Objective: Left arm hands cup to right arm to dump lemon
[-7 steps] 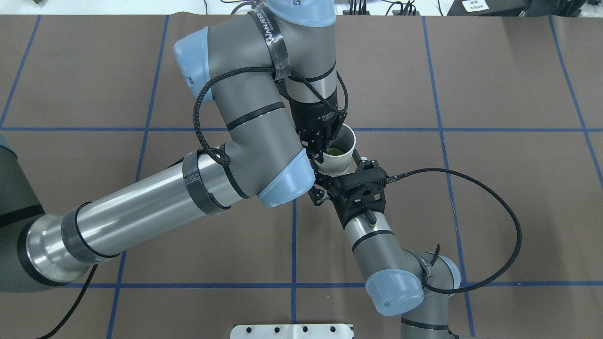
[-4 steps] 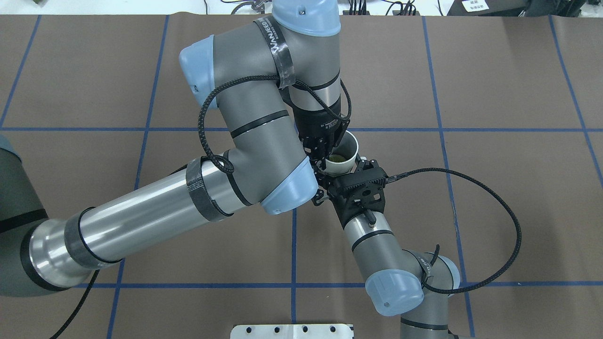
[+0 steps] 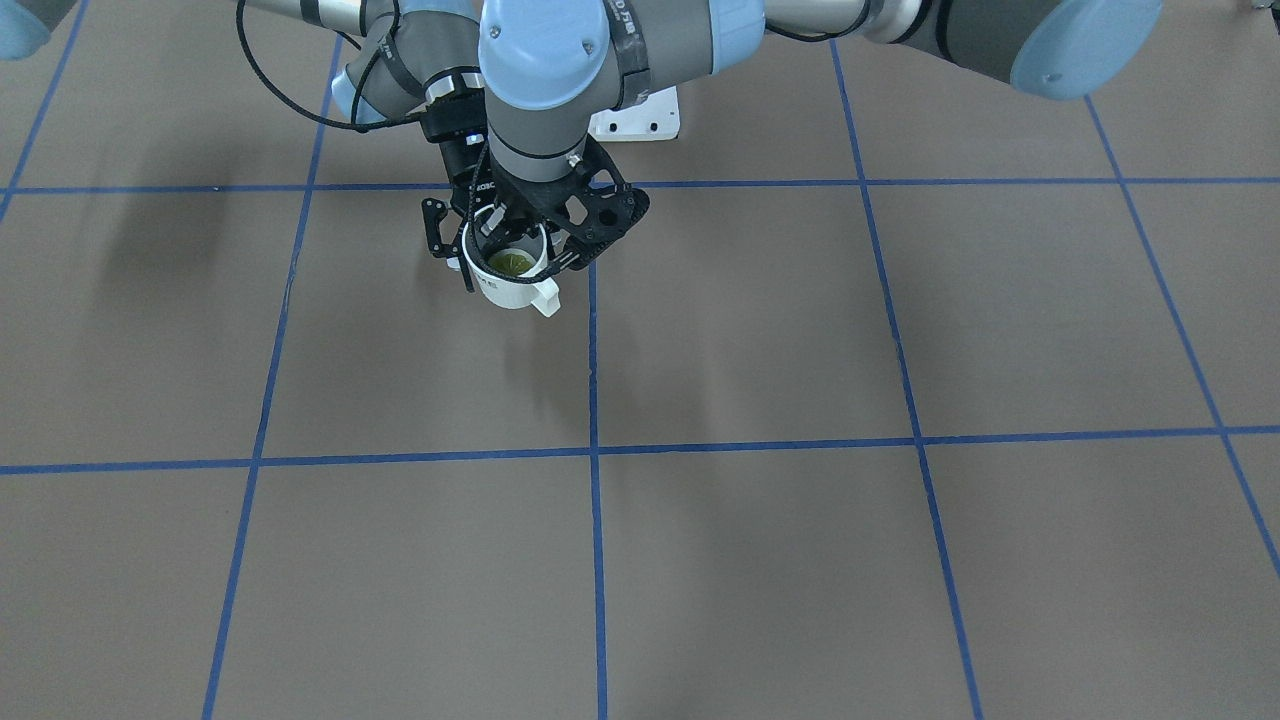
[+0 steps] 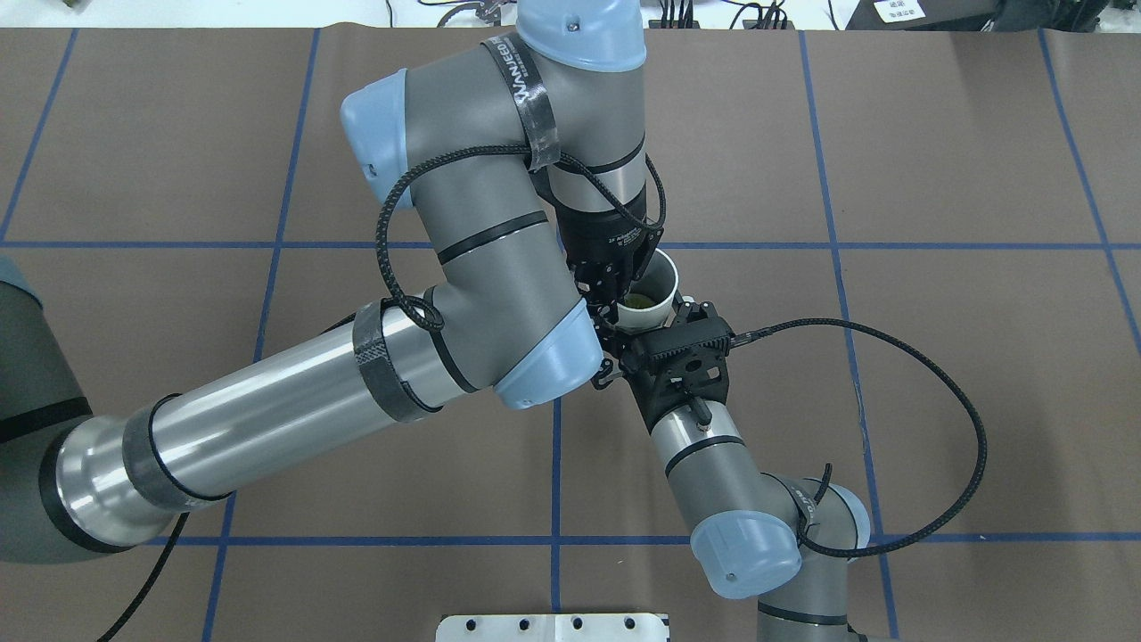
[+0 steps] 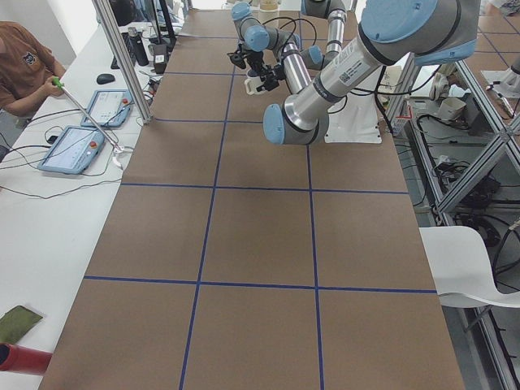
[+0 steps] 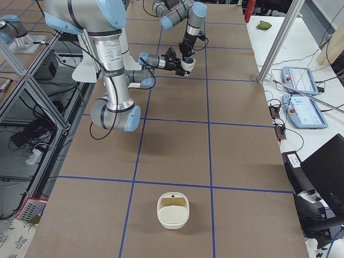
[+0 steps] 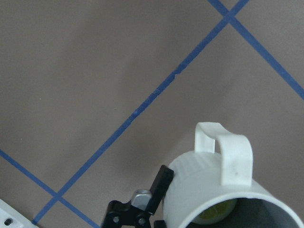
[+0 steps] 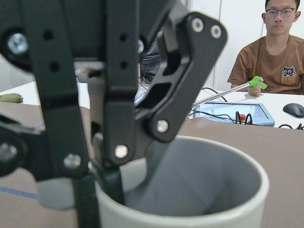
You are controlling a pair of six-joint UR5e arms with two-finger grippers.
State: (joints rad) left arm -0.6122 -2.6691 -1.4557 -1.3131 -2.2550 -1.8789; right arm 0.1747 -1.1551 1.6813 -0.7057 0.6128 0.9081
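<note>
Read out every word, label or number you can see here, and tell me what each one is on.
"WANJEED": on the black strap round the left arm, as best I can read.
White lettering on the body of the left claw: too small to read.
White sticker on the left arm's tube: blurred.

Left arm [image 4: 481, 267]: thick grey links, light-blue caps, shiny silver tube, black straps with white lettering, short braided cable loop [image 4: 378, 241], black holed bracket [image 3: 600, 208]. Right arm [image 4: 713, 481]: slimmer, grey, blue caps, black rings, long loose braided cable [image 4: 983, 441], ribbed black wrist mount [image 4: 682, 352]. Left gripper [image 4: 622, 301]: black, white lettering, linkage fingers [image 8: 118, 95] with silver screws.
</note>
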